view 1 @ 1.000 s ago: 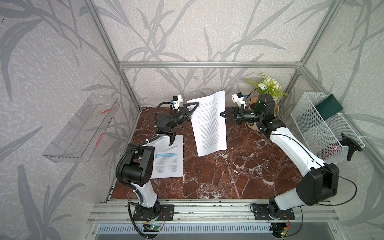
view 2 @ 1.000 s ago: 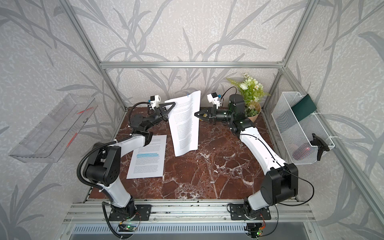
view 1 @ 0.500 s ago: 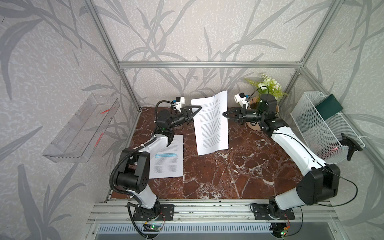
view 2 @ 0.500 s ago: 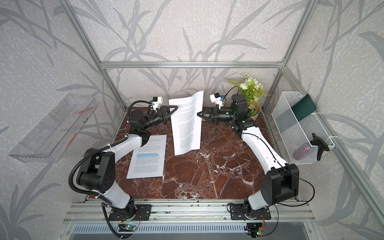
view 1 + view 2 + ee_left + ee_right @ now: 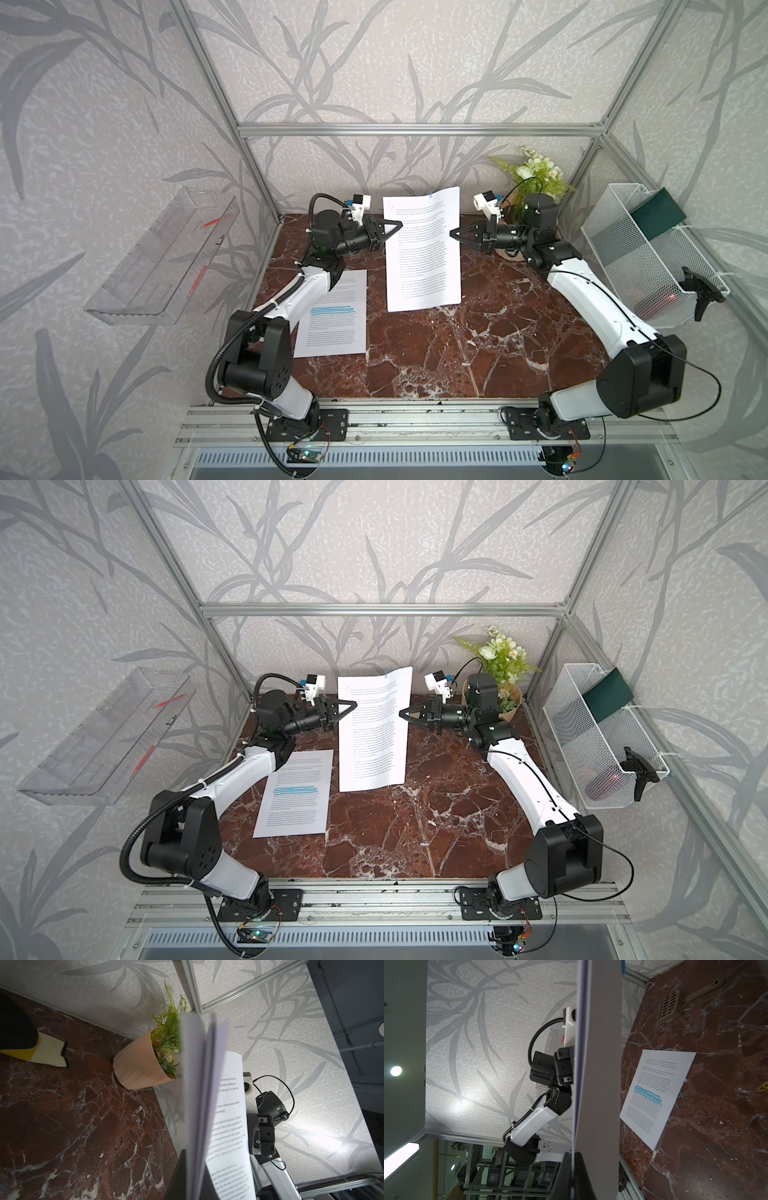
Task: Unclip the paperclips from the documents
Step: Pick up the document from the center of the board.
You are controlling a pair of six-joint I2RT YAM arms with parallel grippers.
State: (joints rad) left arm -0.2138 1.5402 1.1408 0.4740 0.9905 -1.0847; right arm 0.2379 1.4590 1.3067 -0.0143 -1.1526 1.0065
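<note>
In both top views a held document [image 5: 422, 253] is kept upright above the marble table [image 5: 478, 345]. It is pinched at one side edge by the left gripper [image 5: 397, 224] and at the opposite edge by the right gripper [image 5: 453, 233], both sets of jaws being closed on the paper. A blue paperclip [image 5: 431, 193] is seen on its top edge. A flat document [image 5: 336, 332] with blue highlighted lines is laid on the table beside the left arm. In the left wrist view the sheets are seen edge-on, clamped between dark fingers [image 5: 176, 1180], with a flower pot [image 5: 137, 1066] beyond. In the right wrist view the stack is likewise clamped between fingers [image 5: 583, 1178], and a yellow paperclip [image 5: 763, 1087] is seen lying on the table, apart from the flat document.
</note>
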